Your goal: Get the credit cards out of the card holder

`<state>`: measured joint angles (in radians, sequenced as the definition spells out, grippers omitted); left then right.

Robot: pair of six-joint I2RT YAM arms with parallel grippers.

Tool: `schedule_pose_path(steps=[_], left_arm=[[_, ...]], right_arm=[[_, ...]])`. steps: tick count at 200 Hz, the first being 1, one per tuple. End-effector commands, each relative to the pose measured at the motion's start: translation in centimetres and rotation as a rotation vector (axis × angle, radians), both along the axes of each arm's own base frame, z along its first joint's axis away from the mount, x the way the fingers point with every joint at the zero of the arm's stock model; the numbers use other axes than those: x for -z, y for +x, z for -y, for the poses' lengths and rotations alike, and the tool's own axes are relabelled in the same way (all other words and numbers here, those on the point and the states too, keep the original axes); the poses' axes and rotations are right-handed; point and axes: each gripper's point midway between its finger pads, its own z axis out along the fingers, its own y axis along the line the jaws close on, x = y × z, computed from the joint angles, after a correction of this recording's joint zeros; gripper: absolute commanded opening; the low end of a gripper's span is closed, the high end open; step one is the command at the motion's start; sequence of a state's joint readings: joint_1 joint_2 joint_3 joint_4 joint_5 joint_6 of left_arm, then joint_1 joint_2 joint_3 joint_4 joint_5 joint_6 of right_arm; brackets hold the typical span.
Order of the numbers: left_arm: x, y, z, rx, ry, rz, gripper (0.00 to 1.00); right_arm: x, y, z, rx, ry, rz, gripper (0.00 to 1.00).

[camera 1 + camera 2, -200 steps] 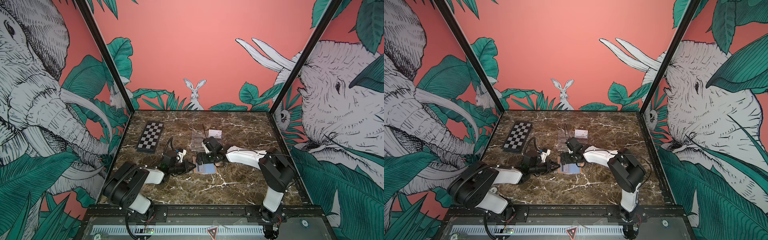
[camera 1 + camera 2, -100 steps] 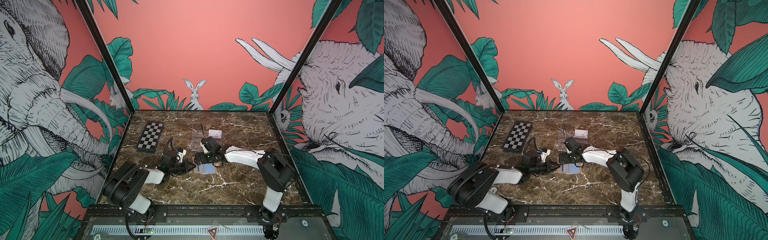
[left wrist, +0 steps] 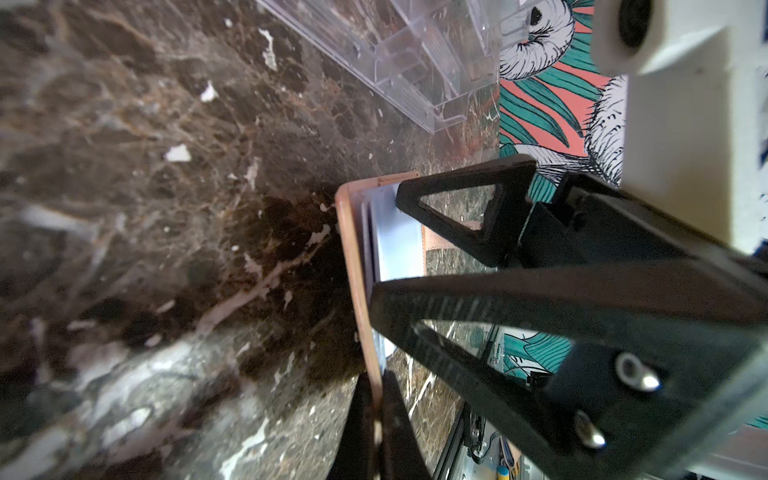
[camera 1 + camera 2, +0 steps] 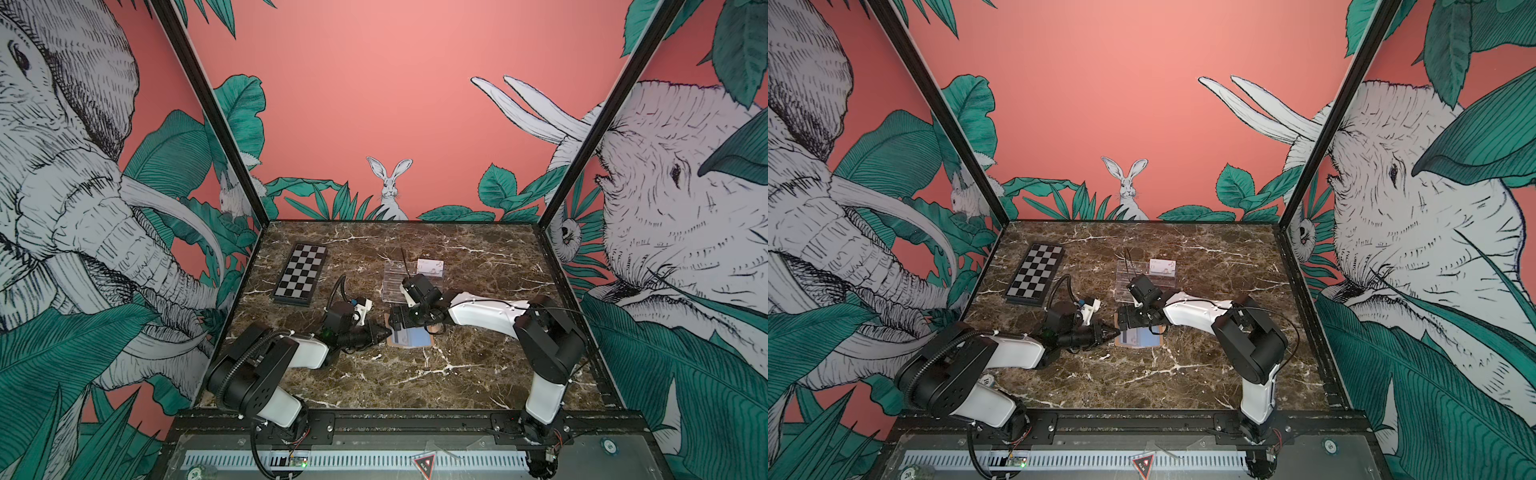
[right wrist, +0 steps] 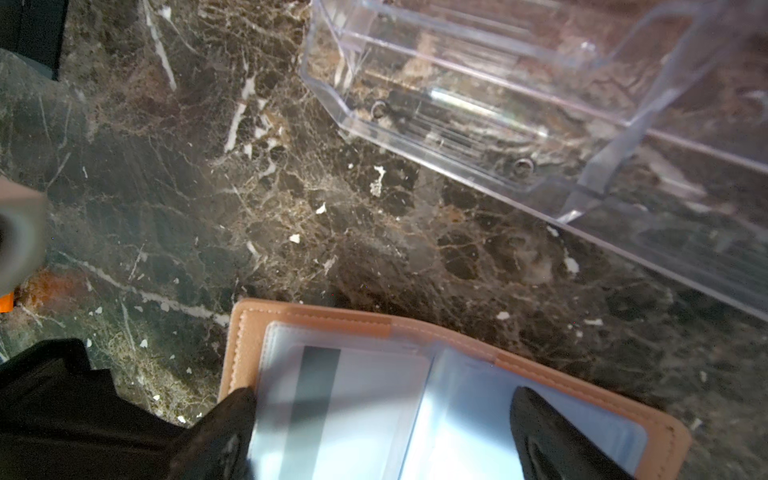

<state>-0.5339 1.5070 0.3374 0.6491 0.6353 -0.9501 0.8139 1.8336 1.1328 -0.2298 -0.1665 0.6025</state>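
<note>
Right wrist view looks down on the card holder [image 5: 316,318], which lies open on the marble table [image 5: 291,199] with its tan cover underneath and its clear sleeves [image 5: 465,374] facing up. One sleeve holds a pale credit card [image 5: 357,399] with a dark stripe. The sleeve beside it shows a pale blue face, too blurred to read.

The right gripper [image 5: 382,399] is spread wide. One finger is at the cover's outer edge and the other is over the blue sleeve, and I cannot tell whether either one touches. Nothing is pinched between them.

Left wrist view shows the left gripper [image 3: 377,399] pressed together on the thin tan edge of the cover.

In a top view the holder sits near the table's middle, with the two claws meeting at it from either side. The clear acrylic rack [image 4: 397,284] stands just behind it, with a strip of bare marble between them. A whitish card [image 4: 430,266] stands at the rack's far right end. The chequered board [image 4: 301,272] lies well apart at the left rear. Bare marble runs wide toward the near edge and the right wall.
</note>
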Motion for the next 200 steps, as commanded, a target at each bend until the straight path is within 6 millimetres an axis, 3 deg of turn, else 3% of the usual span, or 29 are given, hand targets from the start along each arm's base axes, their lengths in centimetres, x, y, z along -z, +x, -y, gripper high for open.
schedule_pose_path(steps=[1, 102, 166, 200], left_arm=[[-0.9, 0.1, -0.1, -0.007, -0.013, 0.037, 0.0], [-0.8, 0.0, -0.5, -0.011, 0.015, 0.039, 0.0], [-0.9, 0.1, -0.5, -0.011, 0.013, 0.047, 0.0], [-0.9, 0.0, -0.5, -0.009, 0.011, 0.047, 0.0]], right_arm=[[0.7, -0.4, 0.8, 0.009, -0.041, -0.002, 0.94], [-0.2, 0.0, 1.5, 0.028, -0.045, 0.025, 0.94], [-1.9, -0.1, 0.6, 0.016, 0.028, 0.046, 0.94], [-1.8, -0.1, 0.4, 0.012, 0.04, 0.041, 0.95]])
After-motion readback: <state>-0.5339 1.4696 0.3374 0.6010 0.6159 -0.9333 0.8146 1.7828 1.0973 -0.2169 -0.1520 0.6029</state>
